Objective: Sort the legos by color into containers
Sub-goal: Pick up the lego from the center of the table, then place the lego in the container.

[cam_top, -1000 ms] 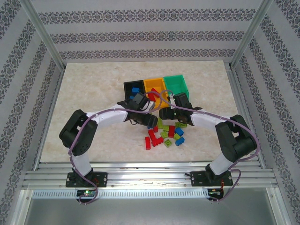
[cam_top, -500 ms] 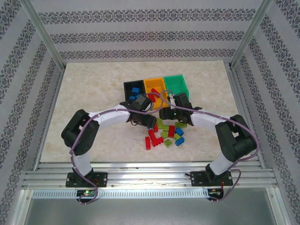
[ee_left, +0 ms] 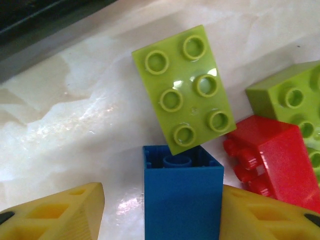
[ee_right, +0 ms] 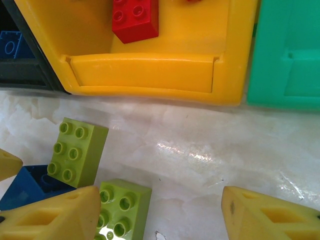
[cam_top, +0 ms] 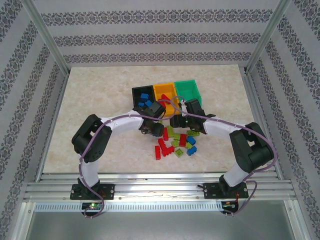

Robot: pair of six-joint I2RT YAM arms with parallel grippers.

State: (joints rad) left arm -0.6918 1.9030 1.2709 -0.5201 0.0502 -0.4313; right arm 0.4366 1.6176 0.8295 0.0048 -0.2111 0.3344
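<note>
The black bin (cam_top: pixel 141 93) stands at one side of the orange-yellow bin (ee_right: pixel 150 75) and the green bin (cam_top: pixel 188 89) at the other, and a red brick (ee_right: pixel 135 17) lies inside it. In front of it the loose legos (cam_top: pixel 177 142) lie on the counter (cam_top: pixel 100 95). There the left gripper (ee_left: pixel 162 189) has its fingers (ee_left: pixel 50 215) around a blue brick (ee_left: pixel 182 210) — one touches, the other leaves a gap, so not clenched. The right gripper (ee_right: pixel 160 210), facing this bin, is released — a lime brick (ee_right: pixel 120 207) lies beside one finger.

**Tally by kind**

1 black container (cam_top: pixel 143 95), 1 orange-yellow container (cam_top: pixel 164 91), 1 green container (cam_top: pixel 188 90); 1 left arm (cam_top: pixel 117 124), 1 right arm (cam_top: pixel 225 131). Left wrist view: 2 lime legos (ee_left: pixel 183 87) (ee_left: pixel 295 100), 1 red lego (ee_left: pixel 270 160), 1 blue lego (ee_left: pixel 182 200).
</note>
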